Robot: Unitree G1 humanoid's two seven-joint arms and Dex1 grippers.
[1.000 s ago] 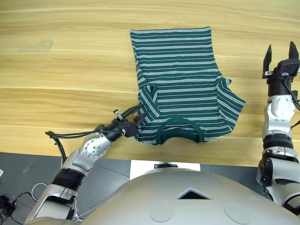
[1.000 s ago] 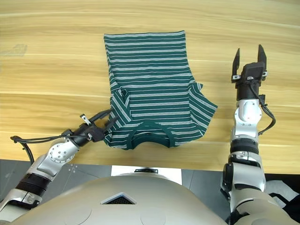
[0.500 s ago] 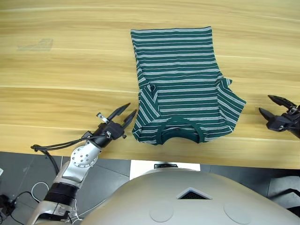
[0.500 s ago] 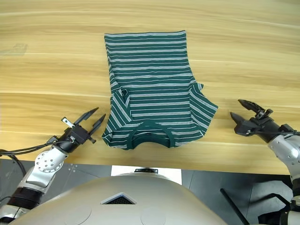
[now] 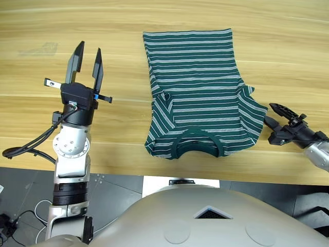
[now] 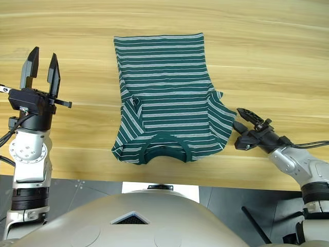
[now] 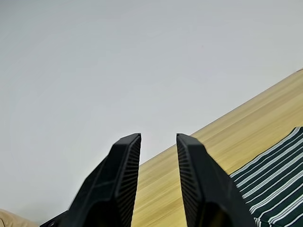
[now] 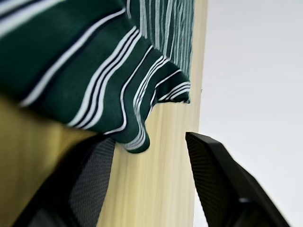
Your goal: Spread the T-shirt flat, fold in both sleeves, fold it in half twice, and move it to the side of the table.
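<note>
Green T-shirt (image 5: 198, 87) lies on the table (image 5: 103, 25), left gripper (image 5: 88, 50) with jaws apart, right gripper (image 5: 268, 112) likewise, seemingly touching its sleeve (image 5: 254, 109).

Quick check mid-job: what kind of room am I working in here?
Probably a lab or test room rather than a home: a long wooden table, a plain white wall beyond it, and loose cables on the grey floor.
</note>
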